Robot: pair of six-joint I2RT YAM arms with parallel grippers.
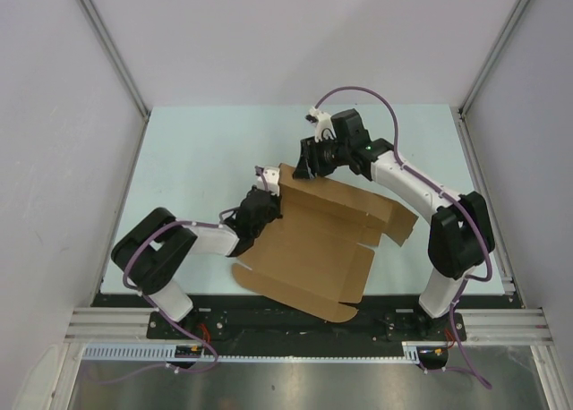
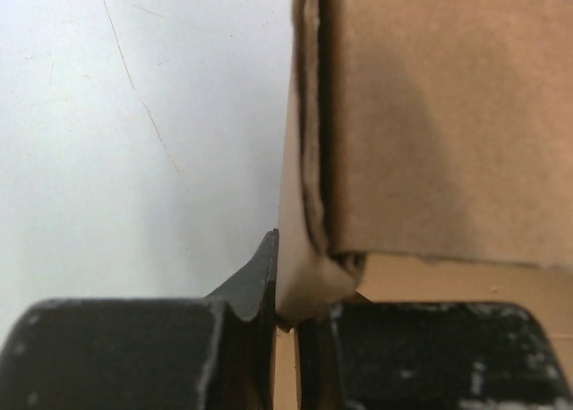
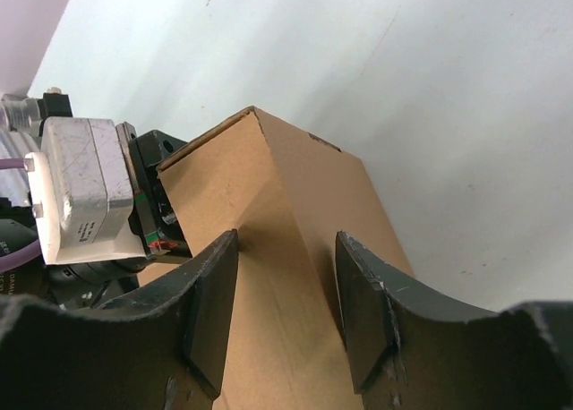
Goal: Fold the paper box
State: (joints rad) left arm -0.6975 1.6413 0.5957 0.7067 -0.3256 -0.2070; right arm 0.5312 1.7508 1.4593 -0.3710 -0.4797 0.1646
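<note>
The left gripper (image 2: 285, 294) is pinched tight on a raised wall edge of the paper box (image 1: 313, 249). The right gripper (image 3: 286, 285) straddles the upright far corner, but I cannot tell if it presses. The box lies half-formed on the table (image 1: 197, 150). They look to be raising the walls, and the flat near flaps need standing up next.

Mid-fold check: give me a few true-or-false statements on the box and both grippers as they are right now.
1. The left gripper is clamped on a cardboard edge of the paper box. True.
2. The paper box lies as a fully flat sheet. False: a wall stands up along its far side.
3. The right gripper has its jaws apart, straddling a raised corner of the box. True.
4. The right gripper is off the box, at the right edge of the table. False: it is at the box's far-left corner, close to the left gripper.
</note>
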